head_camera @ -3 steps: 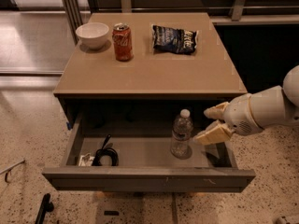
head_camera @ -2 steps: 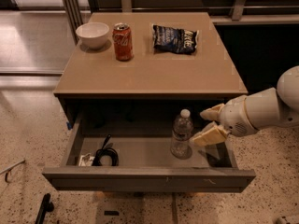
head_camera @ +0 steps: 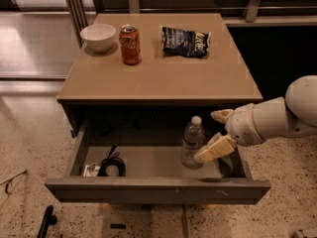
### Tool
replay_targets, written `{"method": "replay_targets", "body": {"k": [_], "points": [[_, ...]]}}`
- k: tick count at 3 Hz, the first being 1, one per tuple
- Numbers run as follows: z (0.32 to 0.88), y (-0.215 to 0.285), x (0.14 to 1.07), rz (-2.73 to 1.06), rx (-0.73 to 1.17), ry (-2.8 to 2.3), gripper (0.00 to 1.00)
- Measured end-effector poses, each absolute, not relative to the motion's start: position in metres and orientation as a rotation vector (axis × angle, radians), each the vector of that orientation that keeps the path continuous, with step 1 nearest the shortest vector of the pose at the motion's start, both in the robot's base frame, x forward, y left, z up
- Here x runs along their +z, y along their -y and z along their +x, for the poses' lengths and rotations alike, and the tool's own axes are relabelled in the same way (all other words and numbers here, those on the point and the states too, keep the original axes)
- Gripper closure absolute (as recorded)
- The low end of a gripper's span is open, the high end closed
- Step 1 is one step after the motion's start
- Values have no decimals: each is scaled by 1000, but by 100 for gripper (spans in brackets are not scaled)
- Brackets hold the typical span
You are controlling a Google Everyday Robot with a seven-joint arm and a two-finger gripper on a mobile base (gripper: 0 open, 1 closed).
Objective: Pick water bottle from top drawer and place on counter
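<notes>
Holding the gripper (head_camera: pixel 207 136) low inside the top drawer (head_camera: pixel 158 190), toward its right end, with the two cream-coloured fingers (head_camera: pixel 216 149) spread wide and clamping nothing

Finding the water bottle (head_camera: pixel 192 142) standing upright on the drawer's grey floor just left of the gripper, right at the mouth of the spread fingers; the nearer finger overlapping its lower body, though whether touching or only close in front, not possible to tell

Showing in the bottle a small clear plastic body with a rounded shoulder and a white cap; in the drawer a wide, shallow tray with a flat, matte grey-brown front panel pulled out toward the camera

Lying well to the left of the gripper, on the same floor, a coiled black cable (head_camera: pixel 111 165)

Stretching above and behind the gripper, the smooth tan surface (head_camera: pixel 163 78), square with a thin edge, carrying a round white bowl (head_camera: pixel 98 36), a red soda can (head_camera: pixel 130 44) and a crinkled dark snack bag (head_camera: pixel 185 41), all well apart from the gripper
</notes>
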State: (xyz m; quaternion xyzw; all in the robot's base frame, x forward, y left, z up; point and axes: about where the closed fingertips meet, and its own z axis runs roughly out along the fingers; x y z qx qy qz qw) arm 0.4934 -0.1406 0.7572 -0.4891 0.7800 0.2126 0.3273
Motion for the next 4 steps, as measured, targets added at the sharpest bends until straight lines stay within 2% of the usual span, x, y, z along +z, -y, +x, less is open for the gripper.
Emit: {"method": "replay_targets", "body": {"k": [4], "points": [[500,104,741,-1314,646,-1914,6]]}}
